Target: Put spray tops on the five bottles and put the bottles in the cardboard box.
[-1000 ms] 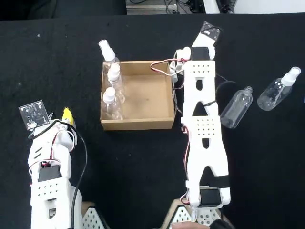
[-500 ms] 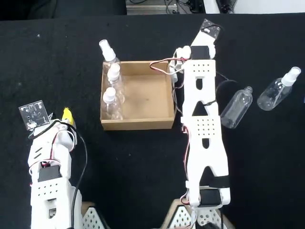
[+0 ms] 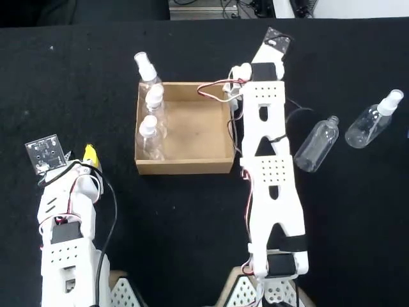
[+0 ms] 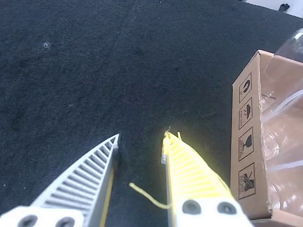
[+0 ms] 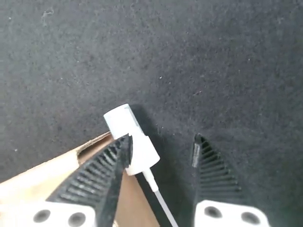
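Between the jaws of right gripper (image 5: 161, 139), partly open: loose white plastic spray top (image 5: 135, 142) with thin dip tube. Flat on black cloth (image 5: 213, 56), just beside a corner of the brown cardboard box (image 5: 33, 177). Touching 1 jaw, clear of the other. Long axis roughly along the jaws, tube toward the wrist. Right arm far nearer. Left gripper (image 4: 141, 137) partly open, empty, near the box. Clear uncapped plastic bottle (image 3: 317, 146) lying right of the right arm, probably the top's target.
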You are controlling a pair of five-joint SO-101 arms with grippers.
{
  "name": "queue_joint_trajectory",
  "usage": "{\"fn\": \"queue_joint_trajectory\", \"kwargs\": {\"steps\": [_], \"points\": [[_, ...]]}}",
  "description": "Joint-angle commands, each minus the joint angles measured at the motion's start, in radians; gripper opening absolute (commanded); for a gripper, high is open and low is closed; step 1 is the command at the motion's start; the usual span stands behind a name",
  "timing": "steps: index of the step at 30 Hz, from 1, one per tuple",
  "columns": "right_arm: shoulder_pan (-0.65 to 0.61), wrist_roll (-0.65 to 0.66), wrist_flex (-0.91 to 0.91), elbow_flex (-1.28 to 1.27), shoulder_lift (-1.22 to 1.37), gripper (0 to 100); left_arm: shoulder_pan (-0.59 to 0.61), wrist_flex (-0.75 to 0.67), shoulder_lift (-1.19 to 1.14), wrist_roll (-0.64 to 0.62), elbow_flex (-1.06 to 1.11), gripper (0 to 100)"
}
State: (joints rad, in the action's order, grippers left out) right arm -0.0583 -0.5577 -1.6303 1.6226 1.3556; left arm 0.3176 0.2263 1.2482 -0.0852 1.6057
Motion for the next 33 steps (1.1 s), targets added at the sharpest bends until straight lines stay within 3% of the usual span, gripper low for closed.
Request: {"fn": "queue_joint_trajectory", "kwargs": {"steps": [1,18,24,33], "points": [[-0.003,0.003,-0.008,0.044,0.016,18.2,0.008,-0.025,0.017,0.011,-0.01,13],[0.204,0.049,-0.025,0.045,-0.059,18.2,0.008,-0.025,0.017,0.011,-0.013,13],[0.104,0.094,-0.123,0.041,-0.171,18.2,0.008,-0.025,0.017,0.011,-0.012,13],[-0.006,0.127,-0.118,0.042,-0.12,18.2,0.008,-0.025,0.017,0.011,-0.012,13]]}}
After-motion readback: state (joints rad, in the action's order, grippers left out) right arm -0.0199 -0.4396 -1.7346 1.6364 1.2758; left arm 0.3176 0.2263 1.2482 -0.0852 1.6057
